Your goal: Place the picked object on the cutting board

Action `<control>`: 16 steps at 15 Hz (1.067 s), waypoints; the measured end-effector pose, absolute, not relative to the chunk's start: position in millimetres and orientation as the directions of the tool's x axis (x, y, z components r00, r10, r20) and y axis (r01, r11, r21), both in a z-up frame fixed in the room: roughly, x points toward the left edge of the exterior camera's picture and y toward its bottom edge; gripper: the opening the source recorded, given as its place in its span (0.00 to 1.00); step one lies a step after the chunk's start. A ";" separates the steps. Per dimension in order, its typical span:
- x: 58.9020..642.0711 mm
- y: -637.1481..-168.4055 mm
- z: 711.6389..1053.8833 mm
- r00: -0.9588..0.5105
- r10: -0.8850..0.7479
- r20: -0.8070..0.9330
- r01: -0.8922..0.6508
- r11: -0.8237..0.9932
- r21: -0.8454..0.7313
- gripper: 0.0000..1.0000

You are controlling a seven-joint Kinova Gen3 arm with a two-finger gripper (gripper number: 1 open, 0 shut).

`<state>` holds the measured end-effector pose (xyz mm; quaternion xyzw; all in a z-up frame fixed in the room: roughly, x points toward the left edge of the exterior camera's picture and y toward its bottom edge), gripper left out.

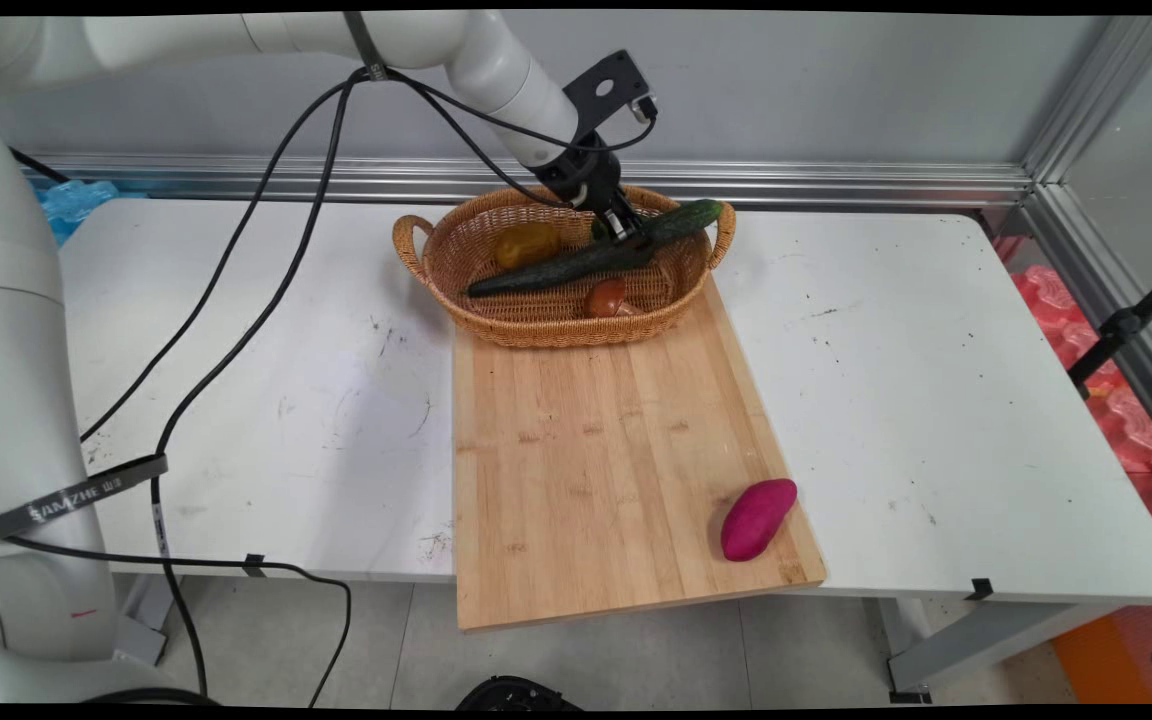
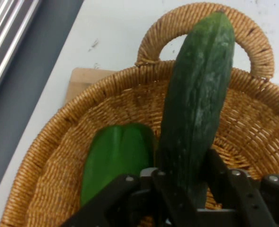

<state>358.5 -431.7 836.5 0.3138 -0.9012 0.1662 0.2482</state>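
A: What was held by the tool (image 1: 628,232) at that moment?

B: A cucumber (image 1: 591,258) was pinched between the tool's two fingers, gripped nearer one end than the middle. In the hand view the long free part was seen stretching away ahead of the tool, out over the wicker basket (image 1: 436,262) and the handle on its far side.

A: And what was seen around the tool?

B: A green pepper (image 2: 114,161) was seen in the basket, just beside the cucumber and low on the tool's left in the hand view. In the main view a yellow pepper (image 1: 527,244) and a mushroom (image 1: 605,297) were also found in the basket, under and beside the cucumber's far, darker end. That end appeared to be resting low inside the basket, though contact could not be confirmed.

A: Which stage was judged to be in hand?

B: A grasp already closed over the basket was judged, with the cucumber tilted. Any further move would have called for the long free end to be kept clear of the rim.

A: Anything else on the surface (image 1: 936,380)?

B: A wooden cutting board (image 1: 596,450) was touched by the basket, and a purple sweet potato (image 1: 758,519) lay on it, well apart from the tool.
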 end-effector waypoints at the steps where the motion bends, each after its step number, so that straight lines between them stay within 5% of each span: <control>1: 359.1 -432.2 837.1 -0.681 -0.482 0.551 -0.648 0.748 -0.147 0.00; 16: 375.1 -395.3 909.3 -0.699 -0.418 0.581 -0.606 0.777 -0.170 0.00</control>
